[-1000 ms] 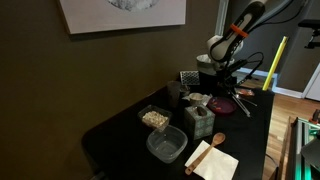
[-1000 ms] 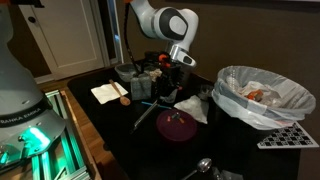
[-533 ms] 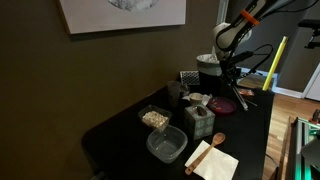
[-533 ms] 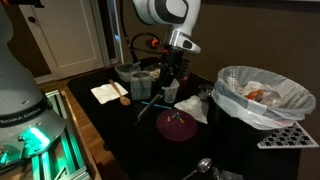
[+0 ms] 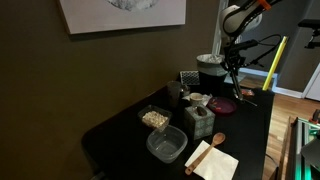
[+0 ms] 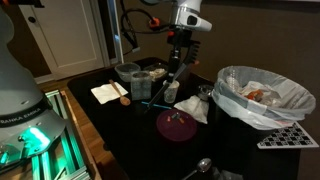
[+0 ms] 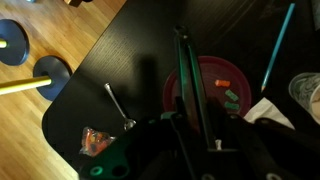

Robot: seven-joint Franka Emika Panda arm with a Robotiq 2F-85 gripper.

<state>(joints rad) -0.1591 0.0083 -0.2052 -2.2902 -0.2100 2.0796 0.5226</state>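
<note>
**Long dark utensil** [image 6: 172,80]: one item, slender, straight and black; its kind cannot be made out. It is gripped at its upper end between the closed fingers of the gripper [image 6: 178,52]. It is hung at a clear slant, with the lower end pointed down toward the tabletop. In the wrist view the long dark utensil [image 7: 190,85] is seen lengthwise, with a thin green line along one edge, and is placed over the near rim of the maroon plate [image 7: 228,90].
</note>
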